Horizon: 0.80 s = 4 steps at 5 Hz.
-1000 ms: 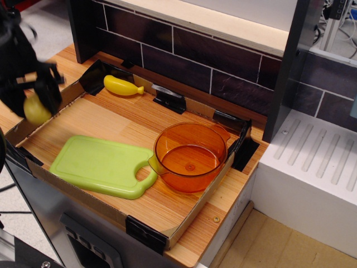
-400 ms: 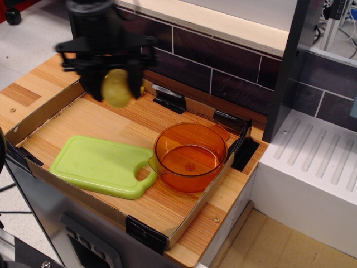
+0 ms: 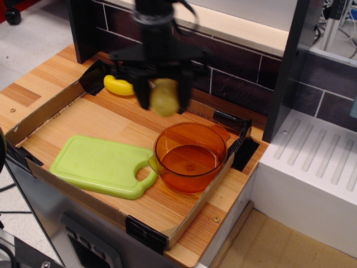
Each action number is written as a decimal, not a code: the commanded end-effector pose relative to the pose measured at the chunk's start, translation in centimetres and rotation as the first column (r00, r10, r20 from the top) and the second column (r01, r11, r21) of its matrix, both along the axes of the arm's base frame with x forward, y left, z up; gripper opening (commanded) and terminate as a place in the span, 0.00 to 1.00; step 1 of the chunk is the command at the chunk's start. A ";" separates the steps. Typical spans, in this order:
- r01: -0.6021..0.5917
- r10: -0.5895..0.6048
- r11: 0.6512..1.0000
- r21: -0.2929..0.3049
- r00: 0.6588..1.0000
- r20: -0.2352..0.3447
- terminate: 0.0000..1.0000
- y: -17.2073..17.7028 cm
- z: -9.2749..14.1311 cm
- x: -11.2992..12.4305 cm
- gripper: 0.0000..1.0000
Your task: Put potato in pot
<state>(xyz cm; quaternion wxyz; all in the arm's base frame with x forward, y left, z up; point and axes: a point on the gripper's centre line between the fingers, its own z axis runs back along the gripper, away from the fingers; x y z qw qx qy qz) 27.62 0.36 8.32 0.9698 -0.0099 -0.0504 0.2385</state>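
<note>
Potato swings across toward the pot!
The gripper (image 3: pixel 163 96), clamped on the potato (image 3: pixel 164 97), has travelled right, now hanging near the pot (image 3: pixel 190 156) rim.

Pot (image 3: pixel 191 157) right of cutting board (image 3: pixel 100 165); potato (image 3: pixel 164 97) above.
</note>
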 end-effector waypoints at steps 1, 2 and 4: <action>0.013 -0.013 1.000 -0.020 1.000 -0.002 0.00 -2.7 -2.6 0.0 0.00; 0.037 -0.037 0.999 0.002 0.999 0.018 0.00 -3.2 -3.1 -0.4 1.00; 0.052 -0.052 0.998 -0.029 0.999 -0.003 0.00 -2.5 -2.0 -0.8 1.00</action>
